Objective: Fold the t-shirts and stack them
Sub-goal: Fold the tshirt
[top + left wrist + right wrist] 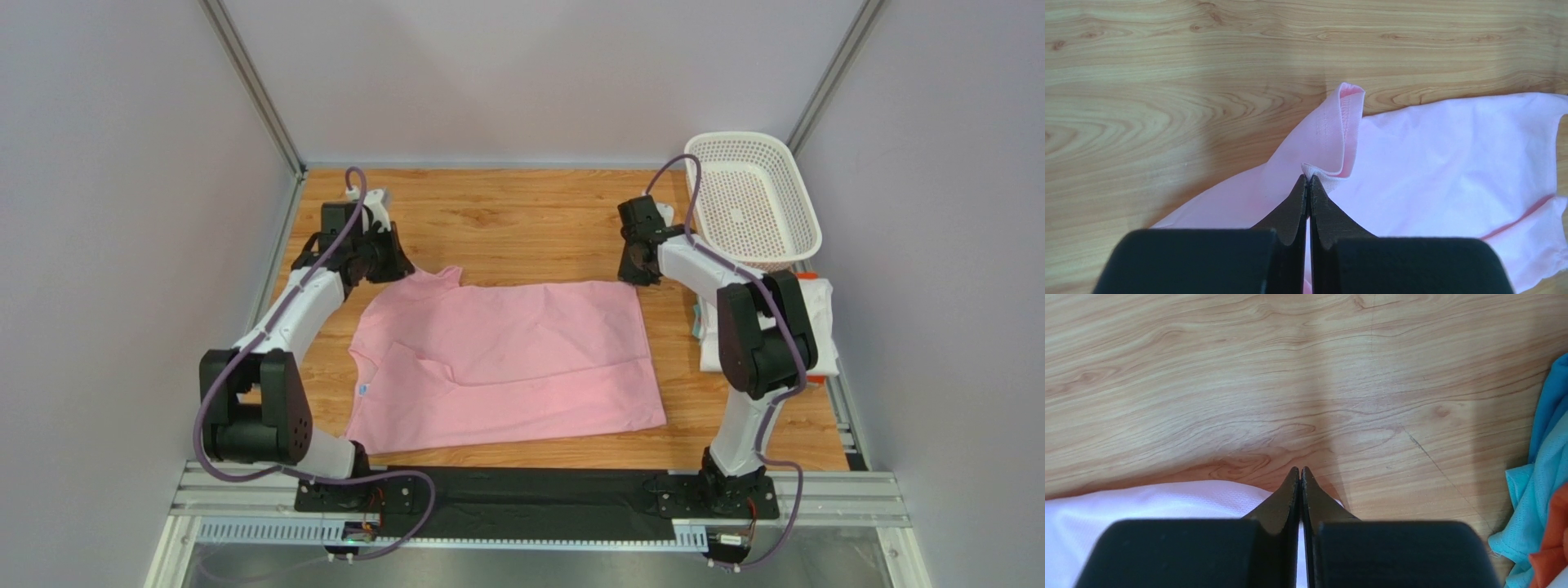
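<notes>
The pink t-shirt (509, 361) lies spread on the wooden table (528, 227), its collar to the left. My left gripper (390, 260) is at its far left corner. In the left wrist view the left gripper (1309, 179) is shut on the sleeve hem of the pink shirt (1444, 159), which folds up at the tips. My right gripper (637, 272) is at the far right corner. In the right wrist view the right gripper (1300, 470) is shut, with pink cloth (1155, 505) on both sides of the fingers and in the gap lower down. The white t-shirt with orange trim (826, 328) lies folded at the right edge, partly hidden by the right arm.
A white perforated basket (751, 196) stands at the far right corner. Teal and orange cloth (1545, 478) shows at the right edge of the right wrist view. Grey walls enclose the table on three sides.
</notes>
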{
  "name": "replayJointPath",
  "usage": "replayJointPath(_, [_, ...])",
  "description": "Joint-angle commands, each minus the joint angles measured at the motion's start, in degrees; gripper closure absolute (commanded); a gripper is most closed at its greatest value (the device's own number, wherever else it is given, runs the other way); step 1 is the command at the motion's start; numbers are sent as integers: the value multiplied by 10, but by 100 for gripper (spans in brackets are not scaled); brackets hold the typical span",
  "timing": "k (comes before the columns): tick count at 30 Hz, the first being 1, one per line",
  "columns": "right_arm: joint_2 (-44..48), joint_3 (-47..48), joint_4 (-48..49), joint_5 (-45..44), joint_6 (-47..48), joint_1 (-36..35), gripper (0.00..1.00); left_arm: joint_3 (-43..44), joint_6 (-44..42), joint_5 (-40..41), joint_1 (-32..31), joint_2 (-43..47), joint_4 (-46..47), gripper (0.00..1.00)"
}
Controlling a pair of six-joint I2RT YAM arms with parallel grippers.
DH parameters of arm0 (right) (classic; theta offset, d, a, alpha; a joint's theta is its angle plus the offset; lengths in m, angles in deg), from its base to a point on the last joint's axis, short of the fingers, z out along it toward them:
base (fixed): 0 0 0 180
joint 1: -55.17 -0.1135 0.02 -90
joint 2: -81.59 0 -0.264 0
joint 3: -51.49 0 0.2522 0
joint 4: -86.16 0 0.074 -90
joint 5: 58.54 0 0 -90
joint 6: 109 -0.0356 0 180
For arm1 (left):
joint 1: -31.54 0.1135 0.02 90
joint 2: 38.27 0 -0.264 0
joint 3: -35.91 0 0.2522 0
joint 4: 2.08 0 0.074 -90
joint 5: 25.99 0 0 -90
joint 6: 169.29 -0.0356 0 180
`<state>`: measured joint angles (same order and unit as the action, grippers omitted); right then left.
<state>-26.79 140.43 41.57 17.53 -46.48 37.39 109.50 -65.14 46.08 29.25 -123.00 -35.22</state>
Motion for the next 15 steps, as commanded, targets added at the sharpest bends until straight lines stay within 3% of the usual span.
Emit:
replayJointPath(1, [56,-28,25,1,16,-8,100,-36,14,-5,-2,48,29,100])
replayJointPath(15, [215,-145,13,32,31,-16,100,-219,72,45,-2,305,57,100])
